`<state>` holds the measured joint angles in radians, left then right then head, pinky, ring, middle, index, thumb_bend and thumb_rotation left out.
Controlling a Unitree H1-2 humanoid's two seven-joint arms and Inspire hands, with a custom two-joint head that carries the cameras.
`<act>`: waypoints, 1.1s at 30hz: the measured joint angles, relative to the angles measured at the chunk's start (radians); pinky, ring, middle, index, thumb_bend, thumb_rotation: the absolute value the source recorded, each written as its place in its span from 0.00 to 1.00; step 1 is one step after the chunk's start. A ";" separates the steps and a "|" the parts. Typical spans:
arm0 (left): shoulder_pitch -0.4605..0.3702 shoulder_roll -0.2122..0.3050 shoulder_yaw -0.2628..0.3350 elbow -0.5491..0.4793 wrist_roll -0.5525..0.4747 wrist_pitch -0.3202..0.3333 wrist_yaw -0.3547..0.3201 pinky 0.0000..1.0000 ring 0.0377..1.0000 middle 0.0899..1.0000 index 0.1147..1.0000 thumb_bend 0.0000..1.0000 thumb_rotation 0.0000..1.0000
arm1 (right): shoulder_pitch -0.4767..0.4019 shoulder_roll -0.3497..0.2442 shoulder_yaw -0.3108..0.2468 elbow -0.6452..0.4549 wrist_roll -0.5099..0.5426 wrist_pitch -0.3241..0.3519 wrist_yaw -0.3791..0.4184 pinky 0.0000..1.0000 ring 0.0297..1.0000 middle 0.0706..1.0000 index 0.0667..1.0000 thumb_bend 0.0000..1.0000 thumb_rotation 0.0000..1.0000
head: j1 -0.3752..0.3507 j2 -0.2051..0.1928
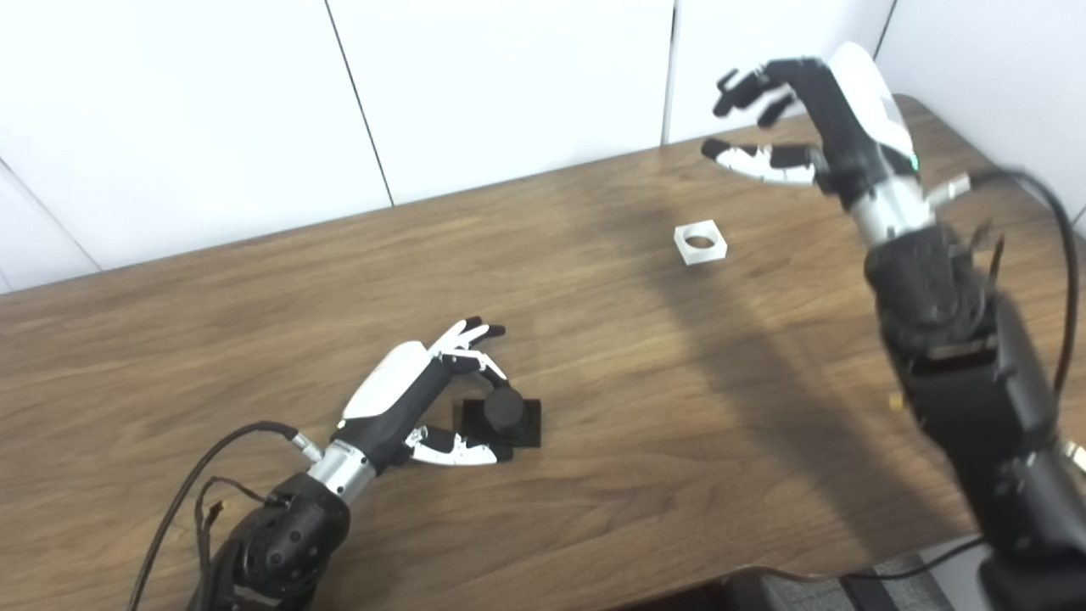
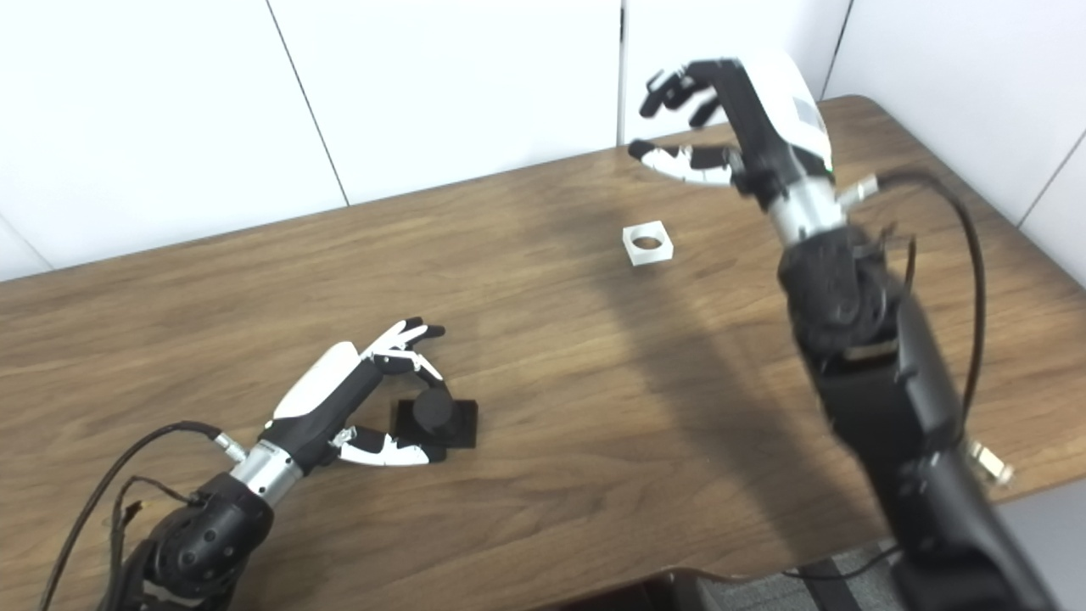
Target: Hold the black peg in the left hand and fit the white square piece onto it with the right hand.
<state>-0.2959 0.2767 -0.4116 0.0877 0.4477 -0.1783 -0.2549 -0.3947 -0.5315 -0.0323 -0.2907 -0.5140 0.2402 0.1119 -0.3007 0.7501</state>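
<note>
Two hands are showing over a brown wooden table (image 1: 254,322) that is standing against a white panelled wall (image 1: 509,85). The left hand (image 1: 424,386) is lying low at the near left of the tabletop, its fingers (image 1: 468,333) curling over the far side of the black peg (image 1: 504,409) and its thumb (image 1: 454,450) reaching along the near side. The fingers and thumb are sitting close around the peg, but whether they are actually gripping it cannot be told from either view. The peg is standing upright on its flat black square base (image 1: 526,424), which is resting on the wood. The right hand (image 2: 738,110) is hanging in the air over the far right part of the table, fingers spread apart and curved, pinching nothing. The white square piece (image 1: 700,242), with its round hole facing up, is lying flat on the table below and nearer than that hand, apart from it and well apart from the peg.
</note>
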 measured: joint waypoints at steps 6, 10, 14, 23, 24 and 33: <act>0.007 0.000 0.011 0.007 -0.004 -0.030 0.003 0.87 1.00 0.93 0.43 0.52 0.09 | -0.109 -0.104 0.076 0.109 -0.042 -0.020 0.104 0.60 0.73 0.73 0.46 0.51 0.15 | -0.003 -0.006; 0.009 0.001 0.012 0.008 -0.004 -0.033 0.003 0.88 1.00 0.93 0.43 0.52 0.09 | -0.203 -0.168 0.174 0.224 -0.047 -0.026 0.257 0.69 0.86 0.85 0.68 0.64 0.27 | -0.002 -0.006; 0.010 0.000 0.013 0.008 -0.006 -0.037 0.002 0.88 1.00 0.93 0.43 0.52 0.09 | -0.262 -0.199 0.227 0.256 -0.061 -0.017 0.370 0.78 0.93 0.91 0.76 0.72 0.29 | 0.002 -0.008; 0.012 0.000 0.018 0.009 -0.007 -0.037 0.002 0.88 1.00 0.93 0.43 0.52 0.09 | -0.314 -0.226 0.315 0.375 -0.084 -0.025 0.520 0.91 0.96 0.93 0.79 0.78 0.29 | 0.012 -0.006; 0.012 0.000 0.017 0.009 -0.007 -0.038 0.002 0.88 0.99 0.93 0.43 0.52 0.09 | -0.317 -0.226 0.318 0.382 -0.084 -0.025 0.524 0.93 0.96 0.93 0.79 0.78 0.28 | 0.012 -0.006; 0.012 0.000 0.018 0.008 -0.001 -0.039 0.006 0.85 0.99 0.93 0.43 0.52 0.09 | -0.342 -0.225 0.351 0.469 -0.084 -0.056 0.570 0.97 0.99 0.96 0.83 0.84 0.29 | 0.020 -0.006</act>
<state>-0.2841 0.2762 -0.3936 0.0960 0.4466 -0.2175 -0.2490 -0.7366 -0.7569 0.3183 0.1782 -0.5977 0.1841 0.6819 -0.2807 0.7440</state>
